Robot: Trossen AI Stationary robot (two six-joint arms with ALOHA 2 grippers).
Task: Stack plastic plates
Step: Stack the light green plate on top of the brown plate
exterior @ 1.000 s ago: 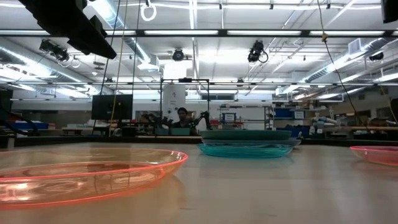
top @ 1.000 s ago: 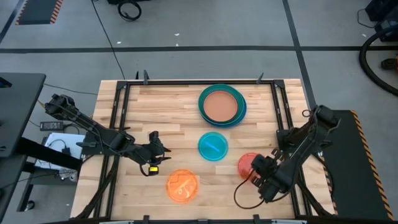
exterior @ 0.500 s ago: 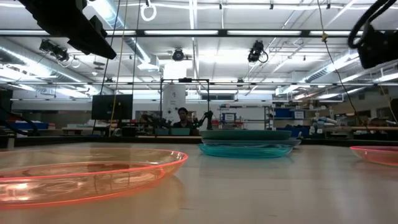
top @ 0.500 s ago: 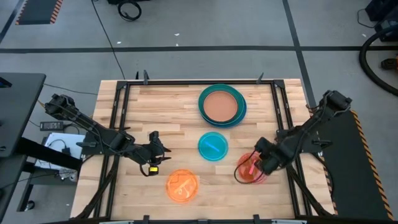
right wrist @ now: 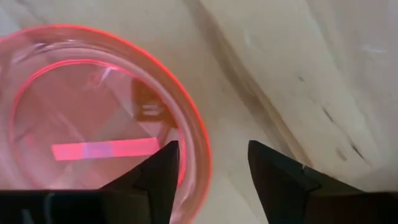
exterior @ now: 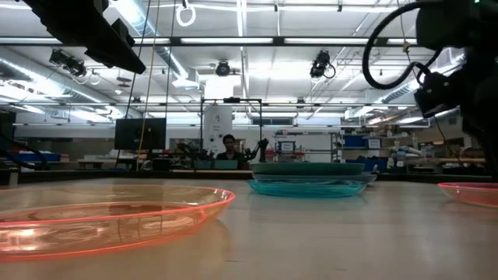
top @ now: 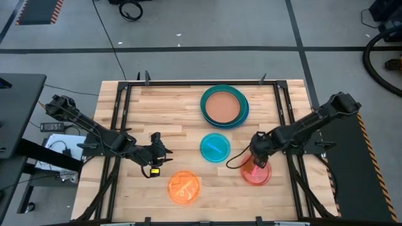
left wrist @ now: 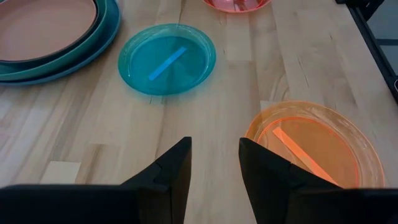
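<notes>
A peach-tan plate (top: 223, 105) lies on top of a stack of dark teal, teal-green and blue plates (top: 244, 113) near the table's far edge. The small cyan plate (top: 215, 148) lies flat at mid-table, the orange plate (top: 184, 187) near the near edge and the pink-red plate (top: 256, 171) to the right. My right gripper (right wrist: 211, 163) is open above the pink-red plate's rim (right wrist: 198, 146), one finger over its inside and one outside. My left gripper (left wrist: 214, 163) is open, hovering left of the cyan plate (left wrist: 166, 59) and next to the orange plate (left wrist: 314, 146).
A black metal frame (top: 122, 107) runs along the table's left, far and right edges. Bare wood lies on the table's far left part (top: 163, 107). A cable loop (top: 235, 162) hangs from my right arm beside the cyan plate. A person shows far off in the room (exterior: 228, 148).
My right gripper has swung from the table's near right corner toward the far side, turning as it went, and now hangs over the pink-red plate's rim. The plates have stayed in place.
</notes>
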